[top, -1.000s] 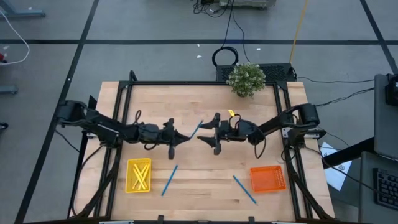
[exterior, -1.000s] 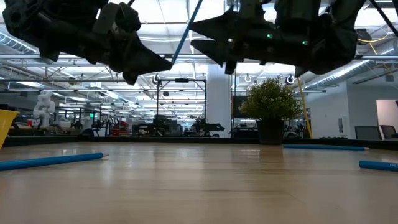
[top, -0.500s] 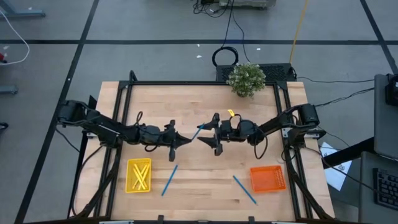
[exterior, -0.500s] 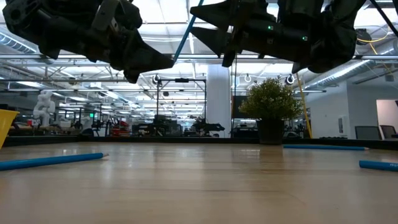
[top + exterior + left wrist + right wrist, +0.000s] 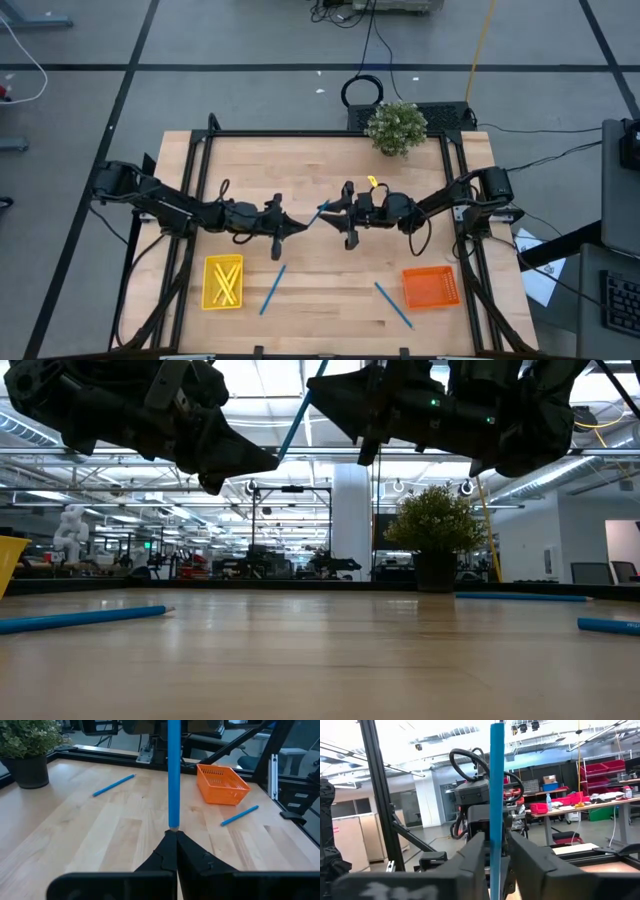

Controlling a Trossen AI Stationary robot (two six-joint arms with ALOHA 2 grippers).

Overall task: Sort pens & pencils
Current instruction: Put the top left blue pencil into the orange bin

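One pen [image 5: 319,211] hangs between the left claw [image 5: 297,228] and right claw [image 5: 332,212] above the table [image 5: 320,160].

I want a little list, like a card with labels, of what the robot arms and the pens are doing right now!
left end effector: shut on one end of a blue pen, held above the table
right end effector: around that pen's other end
loose pens: two lie on the table
yellow basket: holds pencils
orange basket: no pens inside
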